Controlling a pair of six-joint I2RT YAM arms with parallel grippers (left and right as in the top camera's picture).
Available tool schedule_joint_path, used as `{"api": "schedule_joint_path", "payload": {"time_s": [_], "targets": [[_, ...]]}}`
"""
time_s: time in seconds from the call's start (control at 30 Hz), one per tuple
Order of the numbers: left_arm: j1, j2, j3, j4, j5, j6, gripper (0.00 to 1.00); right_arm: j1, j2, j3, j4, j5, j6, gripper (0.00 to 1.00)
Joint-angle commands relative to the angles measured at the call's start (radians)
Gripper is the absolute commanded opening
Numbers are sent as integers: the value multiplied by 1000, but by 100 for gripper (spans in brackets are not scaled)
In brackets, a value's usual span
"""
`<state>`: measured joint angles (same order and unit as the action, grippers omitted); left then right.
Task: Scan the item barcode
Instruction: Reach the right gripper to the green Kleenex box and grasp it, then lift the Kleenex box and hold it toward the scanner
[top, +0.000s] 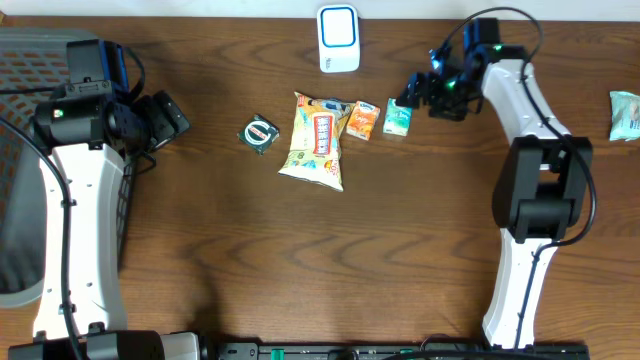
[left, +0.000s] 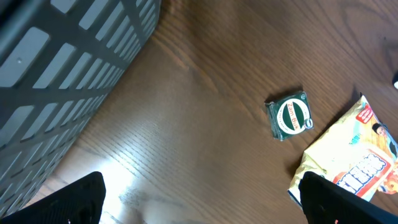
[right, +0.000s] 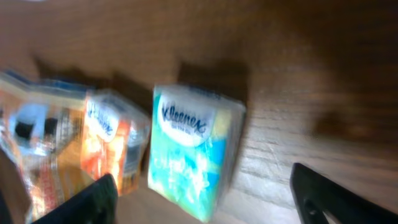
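Note:
A teal Kleenex tissue pack (right: 193, 149) lies on the wooden table, seen from above (top: 398, 118) just left of my right gripper (top: 415, 95). In the right wrist view, the right gripper (right: 205, 205) is open. Its dark fingers (right: 93, 199) stand on either side of the pack's near end, with a gap on both sides. No barcode shows on the pack. The white and blue scanner (top: 338, 38) stands at the table's far edge. My left gripper (top: 170, 118) is open over bare wood (left: 202, 208), holding nothing.
An orange tissue pack (top: 363, 120) (right: 109, 146) lies close beside the teal one, then a yellow chip bag (top: 316, 140) (left: 354, 162) and a small green packet (top: 260, 133) (left: 290, 116). A grey basket (top: 30, 60) (left: 56, 68) stands at the left. Another teal packet (top: 625, 113) lies far right.

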<state>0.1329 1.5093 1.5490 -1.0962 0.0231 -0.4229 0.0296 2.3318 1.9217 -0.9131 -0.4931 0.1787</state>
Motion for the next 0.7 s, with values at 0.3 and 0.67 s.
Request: {"api": "schedule_joint_path", "payload": {"time_s": [0.3,0.67], "targets": [[2,0,7,-3,-6,-9,98,30,-22,-164,139,31,162,65],[2,0,7,-3,-6,-9,98,21,-33,-194,163,-66,164,1]]}}
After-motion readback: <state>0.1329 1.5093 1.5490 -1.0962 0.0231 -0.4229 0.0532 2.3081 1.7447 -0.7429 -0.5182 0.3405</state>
